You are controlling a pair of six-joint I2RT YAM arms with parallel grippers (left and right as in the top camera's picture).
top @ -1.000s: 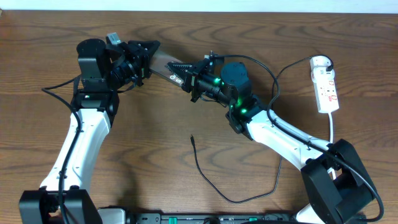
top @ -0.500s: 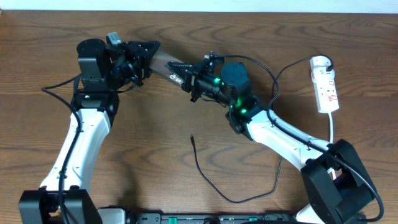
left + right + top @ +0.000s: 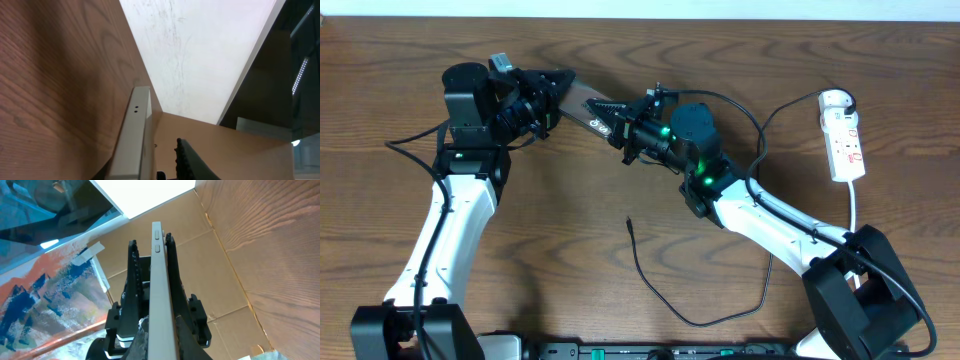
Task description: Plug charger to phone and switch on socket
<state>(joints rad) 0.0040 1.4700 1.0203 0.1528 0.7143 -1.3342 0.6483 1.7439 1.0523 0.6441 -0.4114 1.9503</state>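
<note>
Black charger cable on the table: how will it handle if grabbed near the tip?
Likely floppy: the charger cable lies in a loose curve on the table, so the rest should trail. Probably light, being thin. The tip may droop or swing.

The pale edge of the phone (image 3: 136, 134), with two small holes, stands just beside the end effector's black ribbed finger (image 3: 191, 160), with the wooden bench (image 3: 45, 75) at the left.
</note>
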